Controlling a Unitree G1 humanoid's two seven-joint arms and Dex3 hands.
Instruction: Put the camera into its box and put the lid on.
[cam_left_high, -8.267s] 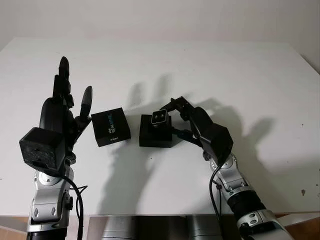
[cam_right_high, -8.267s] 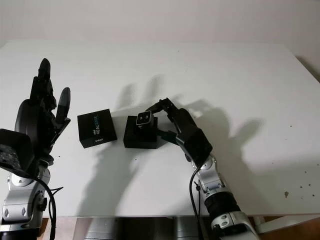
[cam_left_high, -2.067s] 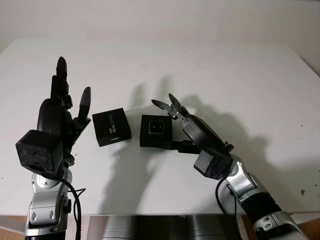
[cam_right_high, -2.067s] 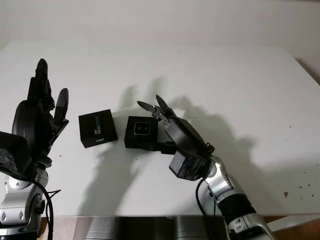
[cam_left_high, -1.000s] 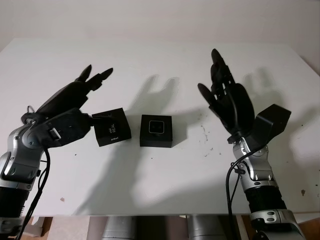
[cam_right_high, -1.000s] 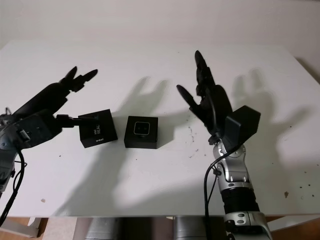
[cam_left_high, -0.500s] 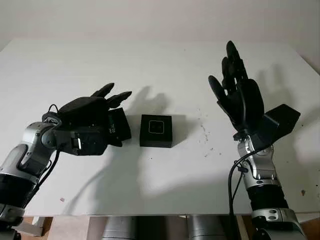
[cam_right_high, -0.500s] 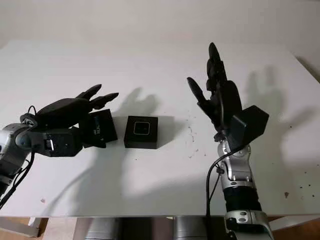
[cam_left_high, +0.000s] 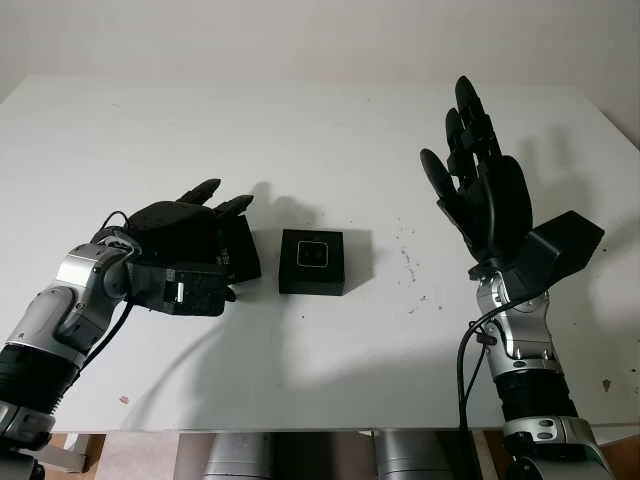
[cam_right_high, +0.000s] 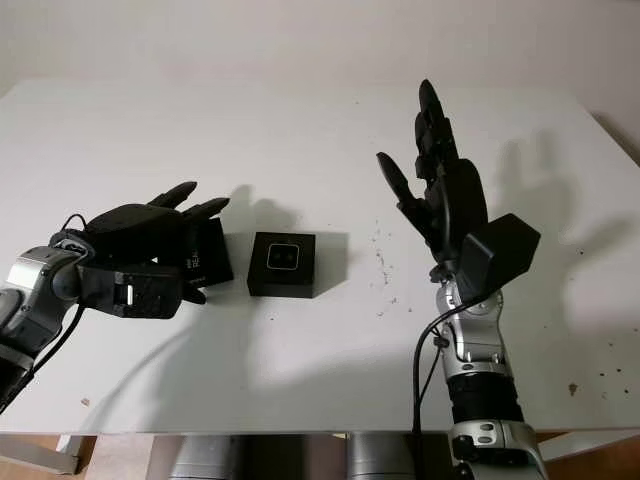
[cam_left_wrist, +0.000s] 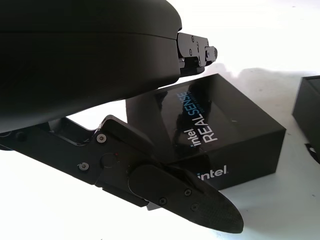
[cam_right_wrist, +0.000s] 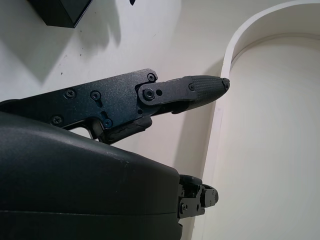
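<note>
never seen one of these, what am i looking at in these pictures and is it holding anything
This is a humanoid robot with two black three-finger hands at a white table. Two pictures come from cameras in its head, looking down; the other two sit at its wrists, right beside each hand. On the table stands an open black box with a small camera inside. Beside it lies the lid, printed "Intel RealSense". The left hand is still open around the lid and has not lifted it. The right hand is raised in the air, open, holding nothing.
</note>
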